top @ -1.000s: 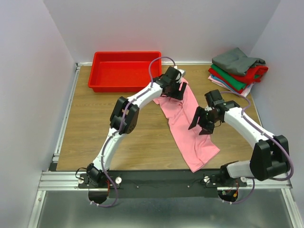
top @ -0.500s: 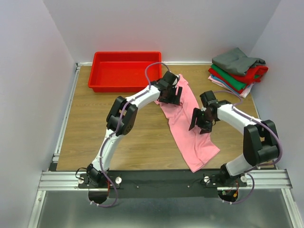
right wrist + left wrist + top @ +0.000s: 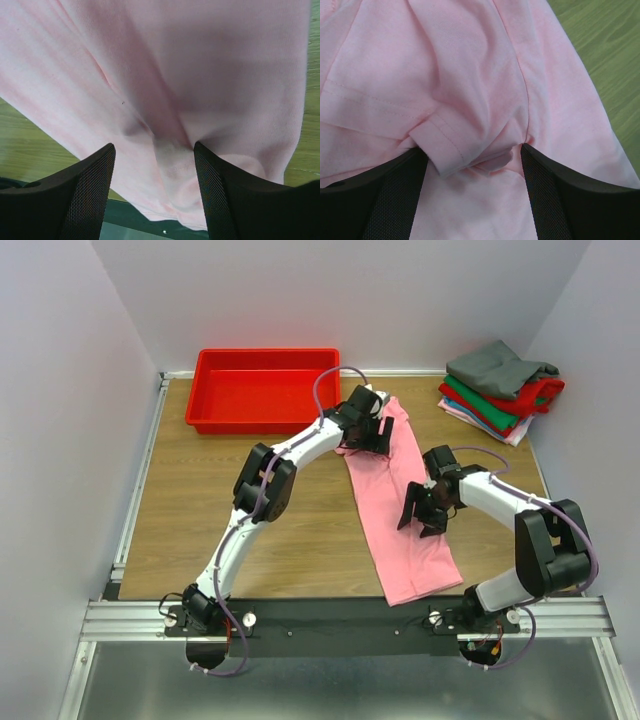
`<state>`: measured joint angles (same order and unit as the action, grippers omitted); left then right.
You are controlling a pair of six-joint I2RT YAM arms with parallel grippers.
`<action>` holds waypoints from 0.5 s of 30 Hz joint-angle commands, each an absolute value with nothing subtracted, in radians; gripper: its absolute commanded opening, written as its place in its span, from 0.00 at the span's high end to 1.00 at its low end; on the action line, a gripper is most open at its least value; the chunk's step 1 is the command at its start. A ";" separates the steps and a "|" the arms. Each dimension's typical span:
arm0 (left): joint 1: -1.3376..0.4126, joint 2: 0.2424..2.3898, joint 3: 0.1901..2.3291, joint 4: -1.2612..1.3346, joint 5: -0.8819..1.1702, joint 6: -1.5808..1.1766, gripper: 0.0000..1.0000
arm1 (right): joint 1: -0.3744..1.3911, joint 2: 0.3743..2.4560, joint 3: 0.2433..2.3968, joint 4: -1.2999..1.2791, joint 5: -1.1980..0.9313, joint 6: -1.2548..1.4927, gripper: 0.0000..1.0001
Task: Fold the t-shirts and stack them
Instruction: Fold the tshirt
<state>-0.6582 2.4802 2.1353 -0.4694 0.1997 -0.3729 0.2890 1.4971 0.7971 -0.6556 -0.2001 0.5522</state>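
– Pink t-shirt (image 3: 385,505), where is it?
– On the wooden counter (image 3: 200,500), middle. It's one long narrow strip, with the far end near the right end of the red tray (image 3: 262,353) and the near end close to the counter's front edge. It's a bit wrinkled.

– Left end effector (image 3: 368,432)?
– At the far end of the strip, on the cloth. In the wrist view the end effector (image 3: 472,155) has its fingers (image 3: 395,195) wide apart, with a bunched fold and a sleeve hem packed into the gap. Creases run into it, but it isn't pinching the shirt.

– Right end effector (image 3: 420,515)?
– At the strip's right edge, about halfway along. In its wrist view (image 3: 155,150) the jaws show a slightly narrower gap, and pink cloth (image 3: 200,65) fills it, with folds converging between the fingers (image 3: 75,190). It isn't gripping the shirt either. The counter shows past the cloth edge at left and right.

– Other shirts?
– A stack of folded t-shirts (image 3: 500,390) in the far right corner, well apart from the pink one. Grey on top, slumped, then red, green and pale layers underneath.

– Anything in the tray?
– Can't see anything in it.
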 commanded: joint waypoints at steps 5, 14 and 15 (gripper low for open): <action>-0.678 2.594 2.249 -0.465 0.305 -0.285 0.18 | 0.296 1.517 0.825 -0.704 -0.262 0.584 0.28; -0.620 2.663 2.370 -0.437 0.337 -0.334 0.18 | 0.296 1.588 0.893 -0.703 -0.281 0.597 0.28; -0.600 2.668 2.367 -0.419 0.347 -0.353 0.18 | 0.296 1.607 0.906 -0.703 -0.281 0.597 0.28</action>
